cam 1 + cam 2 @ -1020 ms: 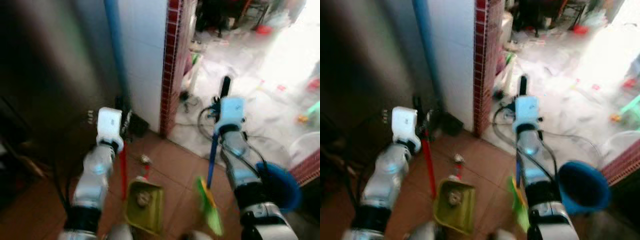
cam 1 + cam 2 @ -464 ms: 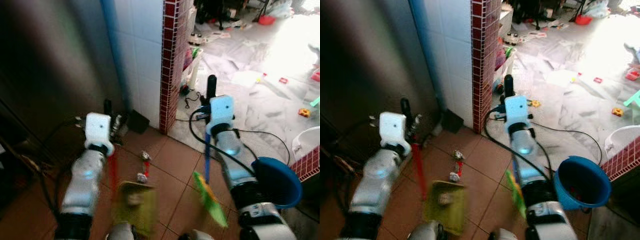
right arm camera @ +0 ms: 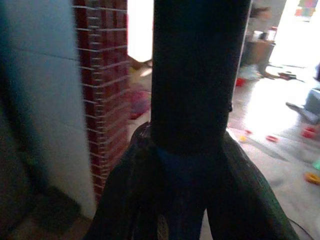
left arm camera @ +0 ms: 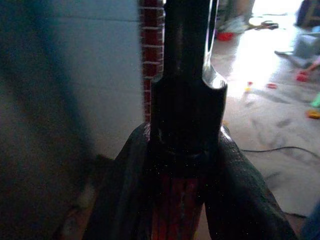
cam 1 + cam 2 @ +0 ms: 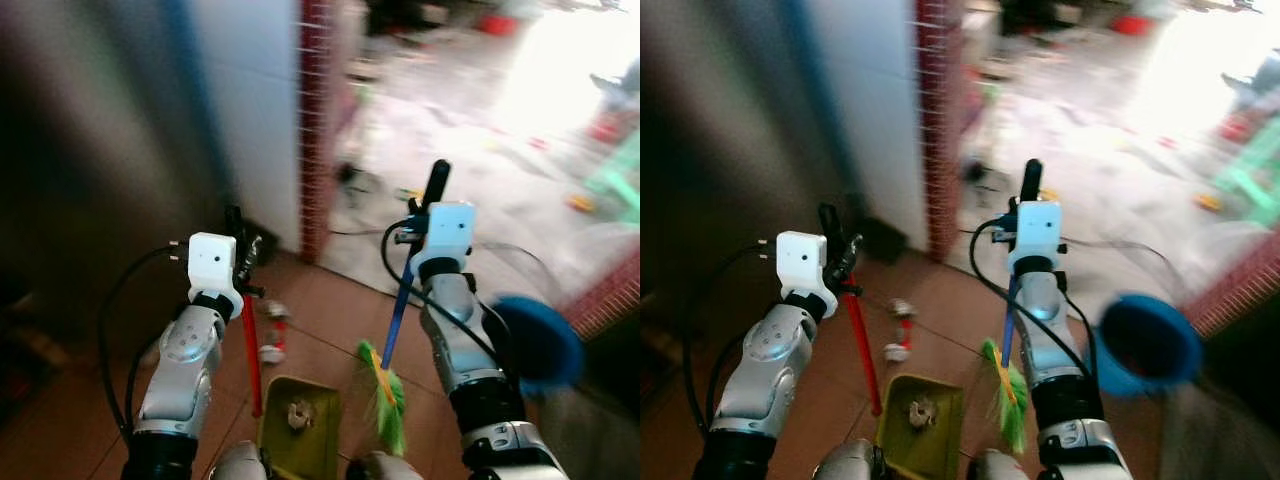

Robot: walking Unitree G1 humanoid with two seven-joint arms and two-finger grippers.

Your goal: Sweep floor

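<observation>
My left gripper is shut on the red handle of a green dustpan, which rests on the brown tile floor between my arms. A crumpled scrap lies in the pan. My right gripper is shut on the blue broom handle just under its black grip. The green bristles hang right beside the pan. More small litter lies on the tiles ahead of the pan. In the left wrist view the fingers clamp the red handle.
A red brick pillar and white tiled wall with a blue pipe stand ahead. A dark appliance fills the left. A blue bucket sits at my right. Beyond the pillar, a bright floor carries cables and scattered toys.
The camera has swung, shifting and blurring the whole scene. Both grippers keep their hold. The broom head now hangs closer to the dustpan than half a second ago.
</observation>
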